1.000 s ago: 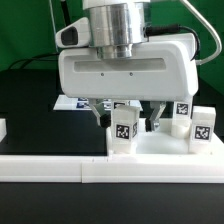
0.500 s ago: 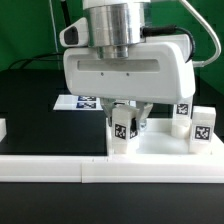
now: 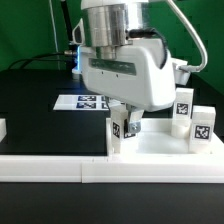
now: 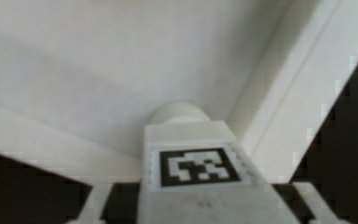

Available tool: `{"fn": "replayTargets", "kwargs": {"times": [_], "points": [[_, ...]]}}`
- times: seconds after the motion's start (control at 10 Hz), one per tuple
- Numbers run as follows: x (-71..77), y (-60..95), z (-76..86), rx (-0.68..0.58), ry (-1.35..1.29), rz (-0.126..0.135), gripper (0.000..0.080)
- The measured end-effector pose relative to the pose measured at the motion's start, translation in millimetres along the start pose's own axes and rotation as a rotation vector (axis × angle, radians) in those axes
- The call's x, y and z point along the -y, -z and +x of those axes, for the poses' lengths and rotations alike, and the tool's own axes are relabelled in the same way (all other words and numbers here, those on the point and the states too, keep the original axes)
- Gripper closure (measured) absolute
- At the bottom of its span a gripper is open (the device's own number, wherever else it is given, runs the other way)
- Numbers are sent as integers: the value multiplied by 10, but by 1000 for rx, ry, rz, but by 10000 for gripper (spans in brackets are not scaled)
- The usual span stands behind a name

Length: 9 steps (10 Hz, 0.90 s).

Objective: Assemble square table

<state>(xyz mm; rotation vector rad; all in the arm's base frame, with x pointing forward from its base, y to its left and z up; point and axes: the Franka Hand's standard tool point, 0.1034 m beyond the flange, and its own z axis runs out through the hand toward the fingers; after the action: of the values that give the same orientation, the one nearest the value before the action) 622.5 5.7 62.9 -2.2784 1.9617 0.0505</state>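
My gripper point(image 3: 124, 124) is shut on a small white tagged leg point(image 3: 118, 138) that stands at the near left corner of the white square tabletop point(image 3: 160, 150). The hand above it leans over at an angle. In the wrist view the leg point(image 4: 197, 160) fills the space between my two fingers point(image 4: 98, 205), with its black-white tag facing the camera and its rounded end pointing at the tabletop point(image 4: 105, 70). Two more tagged legs point(image 3: 183, 110) point(image 3: 202, 126) stand upright at the tabletop's right side in the exterior view.
The marker board point(image 3: 84, 102) lies flat on the black table behind the tabletop. A long low white border wall point(image 3: 50, 169) runs along the front. A small white piece point(image 3: 3, 128) sits at the exterior view's left edge.
The fingers went from open to shut on the leg. Since then the hand has tilted and turned in place.
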Motion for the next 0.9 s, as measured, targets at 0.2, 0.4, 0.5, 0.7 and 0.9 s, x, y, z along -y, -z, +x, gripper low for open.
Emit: {"fn": "replayTargets", "kwargs": {"times": [0.2, 0.4, 0.5, 0.7, 0.9], "points": [[27, 3, -11, 15, -256, -18, 509], [41, -5, -19, 29, -516, -29, 509], [30, -15, -7, 22, -599, -31, 509], [7, -16, 7, 9, -678, -36, 502], [-19, -14, 25, 3, -734, -47, 498]]}}
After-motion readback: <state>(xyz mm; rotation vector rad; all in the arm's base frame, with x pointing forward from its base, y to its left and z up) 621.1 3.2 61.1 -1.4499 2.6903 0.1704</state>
